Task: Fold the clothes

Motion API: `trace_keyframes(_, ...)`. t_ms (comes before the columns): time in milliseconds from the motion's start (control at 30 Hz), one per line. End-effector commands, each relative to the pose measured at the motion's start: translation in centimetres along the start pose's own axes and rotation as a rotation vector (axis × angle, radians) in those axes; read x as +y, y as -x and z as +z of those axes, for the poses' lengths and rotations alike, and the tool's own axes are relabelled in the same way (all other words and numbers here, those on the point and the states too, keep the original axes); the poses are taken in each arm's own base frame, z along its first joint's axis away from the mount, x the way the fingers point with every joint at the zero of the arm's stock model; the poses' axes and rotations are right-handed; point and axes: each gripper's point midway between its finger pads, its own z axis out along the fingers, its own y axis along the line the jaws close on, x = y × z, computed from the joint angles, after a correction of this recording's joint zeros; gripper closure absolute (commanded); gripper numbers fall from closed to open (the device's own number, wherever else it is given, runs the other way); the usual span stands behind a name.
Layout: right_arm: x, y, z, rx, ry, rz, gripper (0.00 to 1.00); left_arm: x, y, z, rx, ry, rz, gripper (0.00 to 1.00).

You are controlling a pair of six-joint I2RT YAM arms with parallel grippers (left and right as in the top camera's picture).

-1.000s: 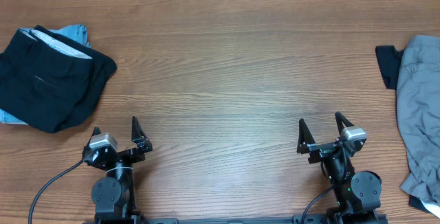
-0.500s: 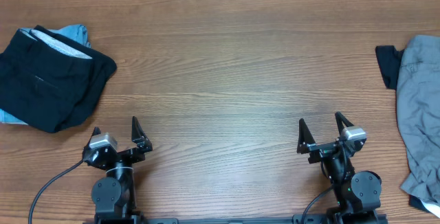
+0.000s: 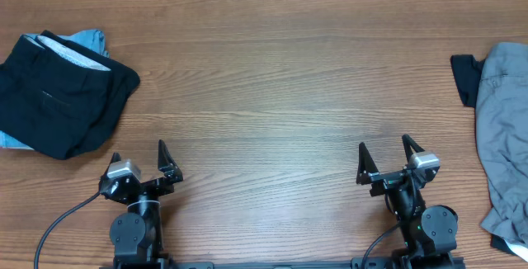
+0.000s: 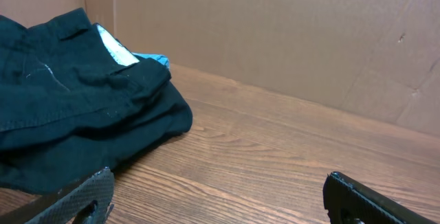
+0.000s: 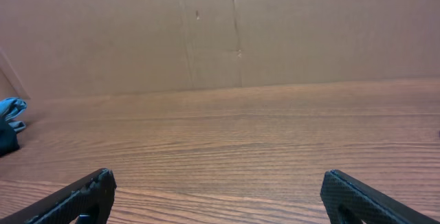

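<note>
Evidently nothing had changed over the last second: both arms sat parked at the near edge of the table [image 3: 272,79], the left gripper [image 3: 139,153] and right gripper [image 3: 384,147] spread wide and empty, exactly as before. The black clothes [image 3: 58,96] lay heaped over a light-blue one [image 3: 87,36] at the far left, the grey garment [image 3: 503,129] at the right edge, all well apart from the grippers. Folding, I judged, had not begun.

The whole desk [image 3: 272,79] is viewed from straight above. Each wrist view is taken low over the wood, facing the far cardboard wall [image 5: 309,25]. The black garment [image 4: 69,107] at the left is shared by the overhead and left wrist views.
</note>
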Motion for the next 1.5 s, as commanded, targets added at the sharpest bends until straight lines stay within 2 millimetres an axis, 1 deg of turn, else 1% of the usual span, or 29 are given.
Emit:
trace_keyframes(0, -0.2, -0.1, 0.0, -0.009, -0.010, -0.003, 0.00, 0.1, 0.1, 0.0, -0.007, 0.004, 0.014, 0.00)
trace_keyframes(67, -0.3, 0.0, 0.0, -0.011, -0.017, -0.008, 0.00, 0.1, 0.1, 0.0, -0.007, 0.004, 0.014, 0.00)
trace_keyframes(133, -1.9, 0.3, -0.1, -0.027, -0.106, -0.027, 0.00, 0.1, 0.0, 0.0, -0.006, 0.004, 0.014, 0.00)
trace_keyframes(233, -2.0, 0.4, -0.1, -0.029, -0.114, -0.026, 0.00, 0.1, 0.1, 0.0, -0.007, 0.004, 0.014, 0.00)
trace_keyframes(267, -1.7, 0.3, -0.1, -0.027, -0.099, -0.025, 0.00, 0.1, 0.0, 0.0, -0.006, 0.004, 0.014, 0.00)
trace_keyframes(333, -0.4, 0.1, 0.0, -0.015, -0.021, -0.026, 0.00, 0.1, 0.0, 0.0, -0.006, 0.004, 0.014, 0.00)
trace_keyframes(400, 0.0, 0.1, 0.0, -0.016, 0.003, -0.020, 0.00, 0.1, 0.1, 0.0, -0.007, 0.004, 0.014, 0.00)
trace_keyframes(433, 0.1, 0.5, -0.1, -0.024, 0.003, 0.000, 0.00, 0.1, 0.0, 0.0, -0.006, 0.004, 0.014, 0.00)
trace_keyframes(467, 0.2, 1.4, -0.2, -0.042, 0.006, -0.001, 0.00, 0.1, 0.0, 0.0, -0.006, 0.004, 0.014, 0.00)
trace_keyframes(533, 0.6, 4.0, -0.7, -0.094, 0.009, -0.005, 0.00, 0.1, 0.0, 0.0, -0.006, 0.004, 0.014, 0.00)
trace_keyframes(567, 0.5, 5.7, -1.1, -0.124, -0.003, -0.006, 0.00, 0.1, 0.0, 0.0, -0.006, 0.004, 0.014, 0.00)
trace_keyframes(667, -0.3, 11.7, -2.2, -0.193, -0.100, 0.001, 0.00, 0.1, 0.0, 0.0, -0.006, 0.004, 0.014, 0.00)
trace_keyframes(733, -0.8, 15.5, -2.3, -0.186, -0.162, 0.006, 0.00, 0.1, 0.0, 0.0, -0.006, 0.004, 0.014, 0.00)
trace_keyframes(767, -0.9, 16.6, -2.1, -0.175, -0.182, 0.007, 0.00, 0.1, 0.0, 0.0, -0.006, 0.004, 0.014, 0.00)
trace_keyframes(867, -2.0, 22.1, -0.4, -0.066, -0.307, 0.003, 0.00, 0.1, 0.0, 0.0, -0.006, 0.004, 0.014, 0.00)
trace_keyframes(933, -2.5, 24.9, 1.0, 0.010, -0.364, -0.007, 0.00, 0.1, 0.1, 0.0, -0.007, 0.004, 0.014, 0.00)
trace_keyframes(967, -2.6, 26.8, 2.1, 0.069, -0.394, -0.019, 0.00, 0.1, 0.0, 0.0, -0.006, 0.004, 0.014, 0.00)
trace_keyframes(1033, -2.9, 29.0, 3.9, 0.146, -0.435, -0.031, 0.00, 0.1, 0.1, 0.0, -0.007, 0.004, 0.014, 0.00)
trace_keyframes(1067, -3.5, 29.8, 4.9, 0.187, -0.466, -0.037, 0.00, 0.1, 0.0, 0.0, -0.006, 0.004, 0.014, 0.00)
trace_keyframes(1133, -5.5, 31.2, 6.4, 0.261, -0.537, -0.036, 0.00, 0.1, 0.1, 0.0, -0.007, 0.004, 0.014, 0.00)
trace_keyframes(1200, -8.5, 32.1, 7.7, 0.313, -0.610, -0.015, 0.00, 0.1, 0.0, 0.0, -0.006, 0.004, 0.014, 0.00)
trace_keyframes(1233, -11.3, 32.5, 8.2, 0.337, -0.668, 0.010, 0.00, 0.1, 0.0, 0.0, -0.006, 0.004, 0.014, 0.00)
trace_keyframes(1267, -12.9, 32.6, 8.2, 0.349, -0.701, 0.025, 0.00, 0.1, 0.0, 0.0, -0.006, 0.004, 0.014, 0.00)
trace_keyframes(1300, -15.0, 32.5, 8.1, 0.365, -0.741, 0.046, 0.00, 0.1, 0.0, 0.0, -0.006, 0.004, 0.014, 0.00)
trace_keyframes(1367, -19.1, 31.9, 7.1, 0.389, -0.818, 0.090, 0.00, 0.1, 0.0, 0.0, -0.006, 0.004, 0.014, 0.00)
trace_keyframes(1467, -24.3, 31.2, 5.5, 0.393, -0.913, 0.147, 0.00, 0.1, 0.0, 0.0, -0.006, 0.004, 0.014, 0.00)
